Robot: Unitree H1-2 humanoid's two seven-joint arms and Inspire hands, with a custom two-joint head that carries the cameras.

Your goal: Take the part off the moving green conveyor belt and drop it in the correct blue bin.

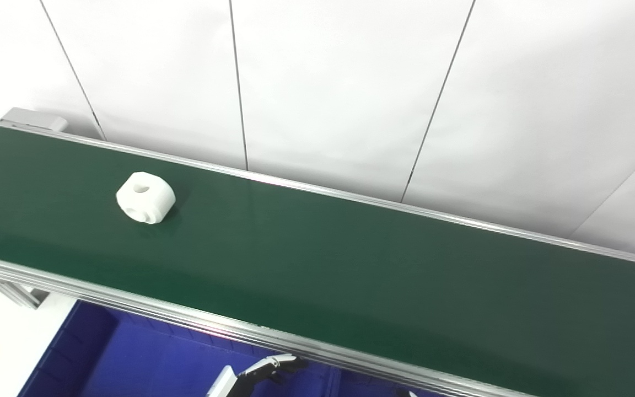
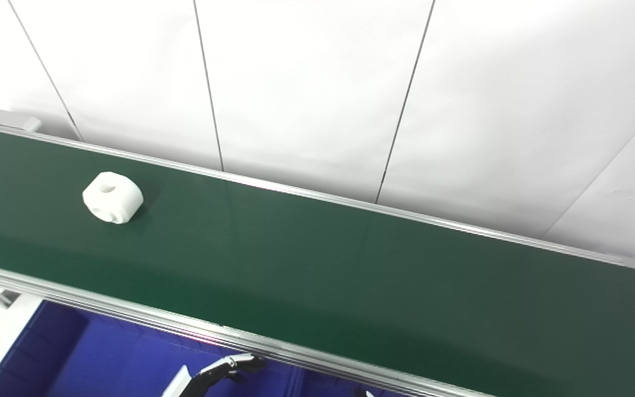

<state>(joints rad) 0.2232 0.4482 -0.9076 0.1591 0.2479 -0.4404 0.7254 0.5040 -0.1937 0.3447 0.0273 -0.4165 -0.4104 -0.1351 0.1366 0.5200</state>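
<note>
White part [image 1: 145,197], near the belt's [image 1: 350,264] left end toward the far edge: rigid, probably light, smooth, best pinched across its flat sides; blue bin [image 1: 130,358] below near edge; left hand [image 1: 268,369] empty, fingers loosely curled; right hand's fingers cannot be told.

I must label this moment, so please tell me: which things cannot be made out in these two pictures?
- Left hand: only fingers show, the rest cut by the bottom edge in both views; open or shut unclear.
- Right hand: only a sliver at the bottom edge.
- Blue bin: far wall hidden under the belt frame, so the bin count is unclear.
- White part: its underside is hidden.
</note>
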